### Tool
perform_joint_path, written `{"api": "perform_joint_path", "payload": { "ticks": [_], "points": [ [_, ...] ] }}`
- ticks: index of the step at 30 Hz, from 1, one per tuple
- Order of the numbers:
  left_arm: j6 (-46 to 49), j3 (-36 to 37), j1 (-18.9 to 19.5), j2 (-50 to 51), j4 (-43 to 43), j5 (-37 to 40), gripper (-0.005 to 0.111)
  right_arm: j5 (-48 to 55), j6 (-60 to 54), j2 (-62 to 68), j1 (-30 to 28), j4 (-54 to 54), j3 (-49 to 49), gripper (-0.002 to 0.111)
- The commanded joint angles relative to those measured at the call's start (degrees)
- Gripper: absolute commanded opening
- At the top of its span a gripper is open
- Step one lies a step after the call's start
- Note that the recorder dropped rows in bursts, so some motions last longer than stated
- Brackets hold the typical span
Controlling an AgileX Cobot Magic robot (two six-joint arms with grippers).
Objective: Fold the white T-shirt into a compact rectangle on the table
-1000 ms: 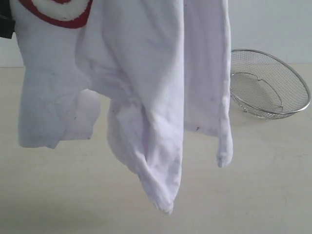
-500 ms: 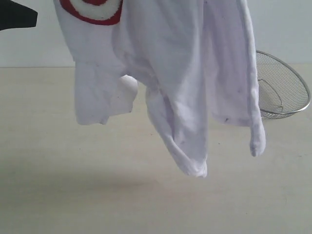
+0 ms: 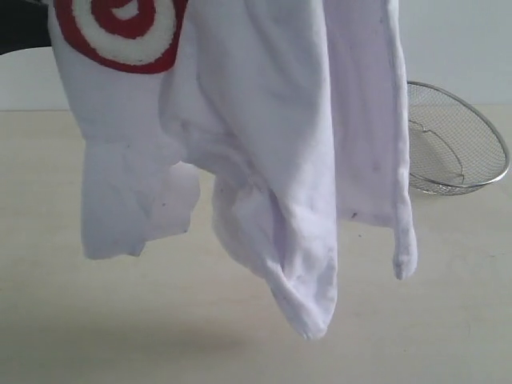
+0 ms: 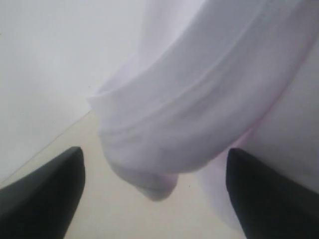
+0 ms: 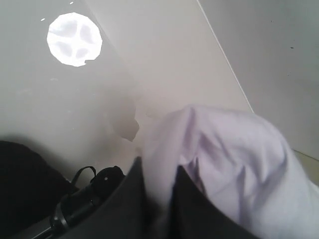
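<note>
The shirt [image 3: 256, 120] hung in the air, filling the top and middle of the exterior frame, white, wrinkled and faintly speckled. Its red-and-white spiral print [image 3: 120, 32] showed at the upper left. Bunched folds drooped to a rounded tip at lower centre, clear of the worktop [image 3: 448, 304], with a narrower strip hanging to the right. The worktop, pale beige and matte, spanned the lower frame.

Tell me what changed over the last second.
In the exterior view, the hanging white T-shirt swung right and up, then came back partway left and lower, showing more of its red print. The wire basket and table stayed put.
</note>
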Motion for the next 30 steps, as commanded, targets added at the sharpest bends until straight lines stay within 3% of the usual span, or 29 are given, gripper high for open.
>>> {"api": "perform_joint_path", "payload": {
  "ticks": [1, 23, 26, 30],
  "points": [
    [0.5, -0.2, 0.1, -0.1, -1.2, -2.8, 0.073, -0.4, -0.3, -0.7, 0.0, 1.4, -0.5, 0.0],
    [12.0, -0.2, -0.1, 11.2, -19.3, 12.7, 0.071, -0.4, -1.2, -0.7, 0.0, 1.6, -0.5, 0.0],
    [12.1, -0.2, -0.1, 11.6, -19.4, 12.9, 0.054, -0.4, -1.2, -0.7, 0.0, 1.6, -0.5, 0.0],
    [12.1, -0.2, -0.1, 11.6, -21.0, 11.4, 0.017, -0.3, -1.2, -0.7, 0.0, 1.6, -0.5, 0.0]
  ]
}}
